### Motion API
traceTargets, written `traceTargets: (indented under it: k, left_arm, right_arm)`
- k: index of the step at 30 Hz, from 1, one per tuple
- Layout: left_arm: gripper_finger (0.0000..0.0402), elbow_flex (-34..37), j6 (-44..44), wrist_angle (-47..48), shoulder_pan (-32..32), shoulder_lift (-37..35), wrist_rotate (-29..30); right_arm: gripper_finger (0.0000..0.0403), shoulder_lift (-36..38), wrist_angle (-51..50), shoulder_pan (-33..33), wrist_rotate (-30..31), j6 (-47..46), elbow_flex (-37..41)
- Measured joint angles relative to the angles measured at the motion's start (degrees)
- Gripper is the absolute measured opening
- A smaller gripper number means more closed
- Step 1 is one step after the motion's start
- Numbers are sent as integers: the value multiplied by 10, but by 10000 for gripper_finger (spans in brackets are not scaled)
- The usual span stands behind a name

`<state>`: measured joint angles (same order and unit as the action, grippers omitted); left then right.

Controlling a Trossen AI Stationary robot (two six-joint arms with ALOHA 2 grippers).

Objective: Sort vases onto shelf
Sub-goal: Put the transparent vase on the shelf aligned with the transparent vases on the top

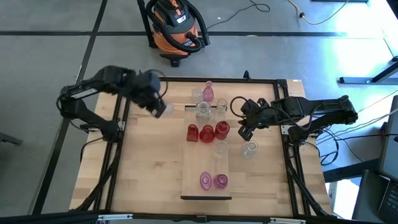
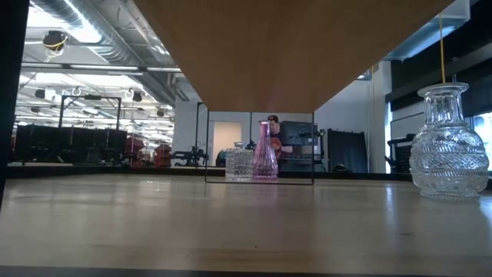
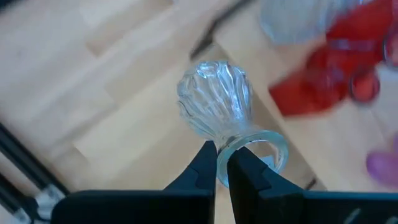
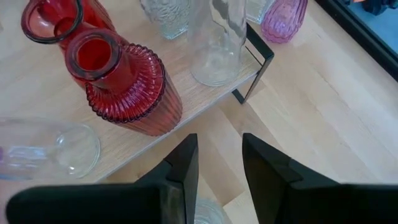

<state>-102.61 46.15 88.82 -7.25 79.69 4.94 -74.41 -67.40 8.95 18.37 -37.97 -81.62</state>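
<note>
Here the left gripper [image 3: 222, 163] carries a clear ribbed vase [image 3: 216, 102] pinched by its rim, the jaws pressed almost together on the thin glass lip, so the body hangs free beyond the fingertips. In the high view that gripper [image 1: 159, 107] sits at about 10 o'clock on the bench [image 1: 143, 168], just off the far end of the shelf [image 1: 205, 167], which runs from 12 o'clock toward 6 down the middle. To do this step well, the arm should probably travel slowly, since a rim pinch lets the vase swing, and should bring it over a bare patch of plank near the other clear vases [image 1: 203, 111] at the 12 o'clock end, away from the 3 red vases [image 1: 207, 132], then lower until the base bears fully before the jaws spread. The left arm reaches in from 9 o'clock with its elbow raised and wrist bent toward the shelf. The right gripper [image 1: 244, 124] hangs at about 2 o'clock beside the shelf's edge, jaws spread and holding nothing, with a clear vase [image 1: 250, 148] on the bench just beside it. 2 pink vases [image 1: 212, 181] stand at the 6 o'clock end.
</note>
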Motion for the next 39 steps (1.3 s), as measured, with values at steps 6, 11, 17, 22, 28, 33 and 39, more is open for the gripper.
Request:
traceTargets:
  k: [6,11,17,22,28,33,39]
  left_arm:
    - [10,-65,-129,6,-73,87,-62]
    - [10,-112,-189,12,-103,153,-115]
    - [10,-166,-204,12,-118,213,-161]
    - [10,-193,-189,12,-115,230,-180]
    - [10,-192,-169,12,-111,231,-180]
    - [10,-192,-180,12,-112,231,-180]
    - [10,-192,-196,12,-120,231,-181]
  right_arm:
    - [108,0,-16,0,0,-42,0]
    - [108,0,-77,0,-4,-67,0]
    - [108,0,-142,0,26,-56,0]
    - [108,0,-151,0,31,-22,0]
    - [108,0,-151,0,41,8,0]
    - [108,0,-151,0,53,10,0]
    - [108,0,-149,0,53,-2,0]
